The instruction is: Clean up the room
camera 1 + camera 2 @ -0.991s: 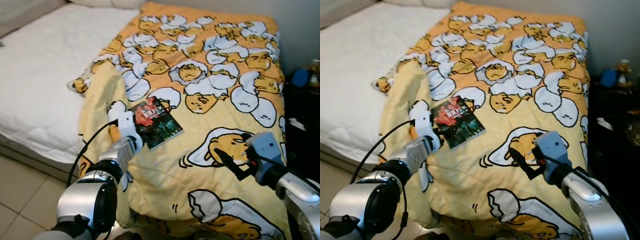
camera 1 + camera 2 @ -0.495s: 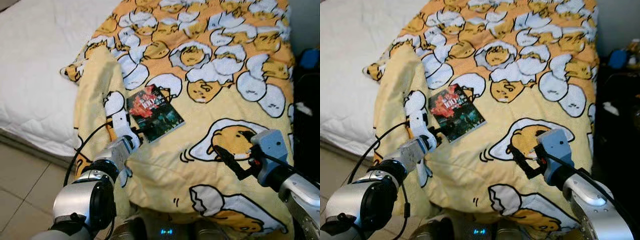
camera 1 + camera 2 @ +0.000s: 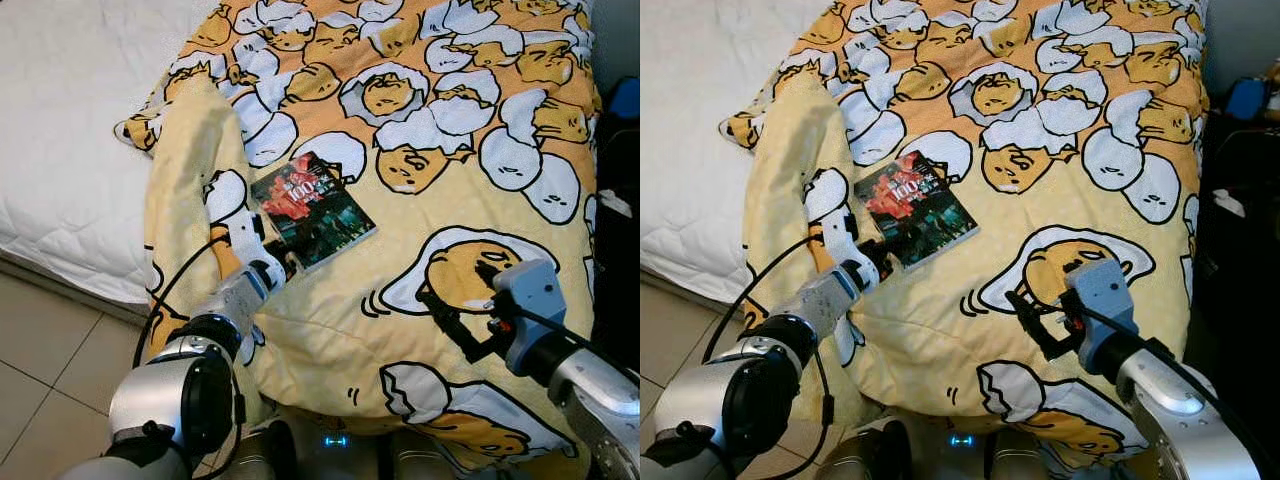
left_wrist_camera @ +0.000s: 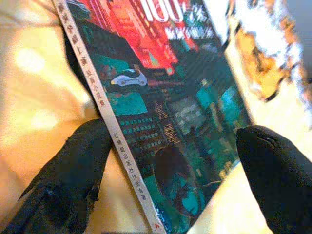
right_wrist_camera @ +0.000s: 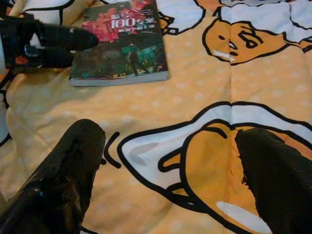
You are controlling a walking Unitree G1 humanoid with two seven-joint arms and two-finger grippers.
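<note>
A paperback book (image 3: pixel 314 206) with a red and teal cover lies flat on the yellow egg-print blanket (image 3: pixel 330 330) on the bed. My left gripper (image 3: pixel 883 256) is at the book's near corner. In the left wrist view its black fingers (image 4: pixel 73 170) stand open on either side of the book (image 4: pixel 165 97), one beside the spine. My right gripper (image 3: pixel 450 282) hovers open over the blanket to the right of the book, with only fabric between its fingers (image 5: pixel 73 161). The right wrist view shows the book (image 5: pixel 122 44) with the left gripper (image 5: pixel 80 46) at its edge.
A bare white mattress (image 3: pixel 70 130) lies to the left of the blanket. Beige tiled floor (image 3: pixel 40 380) runs along the bed's near left side. A dark stand (image 3: pixel 1240 180) with a blue object (image 3: pixel 1246 98) is at the right. The blanket's left edge is folded back.
The camera has tilted down and closer to the bed. My left gripper has drawn back a little until its fingers sit at the book's near corner. The right gripper holds its place.
</note>
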